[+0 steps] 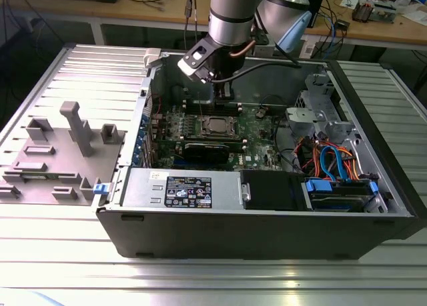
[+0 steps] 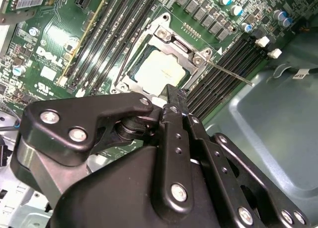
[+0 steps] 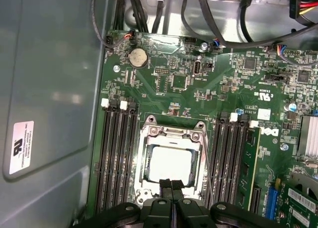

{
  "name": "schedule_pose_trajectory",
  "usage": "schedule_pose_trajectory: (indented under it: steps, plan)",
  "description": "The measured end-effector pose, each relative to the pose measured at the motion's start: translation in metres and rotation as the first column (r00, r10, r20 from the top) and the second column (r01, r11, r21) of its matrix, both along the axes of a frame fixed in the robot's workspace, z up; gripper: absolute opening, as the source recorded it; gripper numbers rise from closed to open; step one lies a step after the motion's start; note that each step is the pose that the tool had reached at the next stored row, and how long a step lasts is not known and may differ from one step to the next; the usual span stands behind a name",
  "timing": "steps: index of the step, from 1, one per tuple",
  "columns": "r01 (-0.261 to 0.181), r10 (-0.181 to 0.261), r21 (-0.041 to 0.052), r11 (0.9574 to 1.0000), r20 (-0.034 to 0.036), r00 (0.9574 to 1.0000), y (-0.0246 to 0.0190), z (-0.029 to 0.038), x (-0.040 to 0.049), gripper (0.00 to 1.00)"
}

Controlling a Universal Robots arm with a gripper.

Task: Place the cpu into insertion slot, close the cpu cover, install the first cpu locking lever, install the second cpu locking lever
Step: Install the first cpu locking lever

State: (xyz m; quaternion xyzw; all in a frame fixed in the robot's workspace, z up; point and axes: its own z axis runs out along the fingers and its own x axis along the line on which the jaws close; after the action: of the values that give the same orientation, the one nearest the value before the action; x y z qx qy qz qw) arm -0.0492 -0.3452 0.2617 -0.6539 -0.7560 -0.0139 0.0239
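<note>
The cpu (image 3: 171,161) sits flat in its socket on the motherboard (image 3: 164,79), and the cpu cover (image 3: 171,134) lies folded down around it, its metal top showing through the cover's square window. The first two steps therefore look done, and the work in hand is judged to be the locking levers. The gripper (image 3: 171,184) hangs just above one edge of the cpu cover with its two fingers pressed together and nothing between them. In the exterior view it (image 1: 223,89) stands inside the open computer case (image 1: 267,233), over the board and close beside the cover. In the second wrist view a thin lever wire (image 2: 231,73) runs out from a corner of the cpu cover across the neighbouring memory slots (image 2: 223,69), which suggests it is unlatched. A second curved wire (image 2: 125,59) follows the opposite side of the cover, and whether that one is hooked cannot be told from here. Seating a lever would call for the closed fingertips to bear on the slim wire near its free end, press it down beside the cpu cover and ease it sideways under its catch. The wire is springy and narrow, so a tip set slightly off could slip onto the memory slots.
</note>
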Motion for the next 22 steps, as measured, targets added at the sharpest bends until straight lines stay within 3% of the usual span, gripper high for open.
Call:
schedule_pose_trajectory:
  steps: [9,22]
  plan:
    - [-0.077,0.077,0.0001,0.9971,0.0000,0.9971,0.0000,0.0000,0.0000,0.11]
    - [-0.082,0.082,0.0000,0.9967,0.0000,0.9967,0.0000,0.0000,0.0000,0.11]
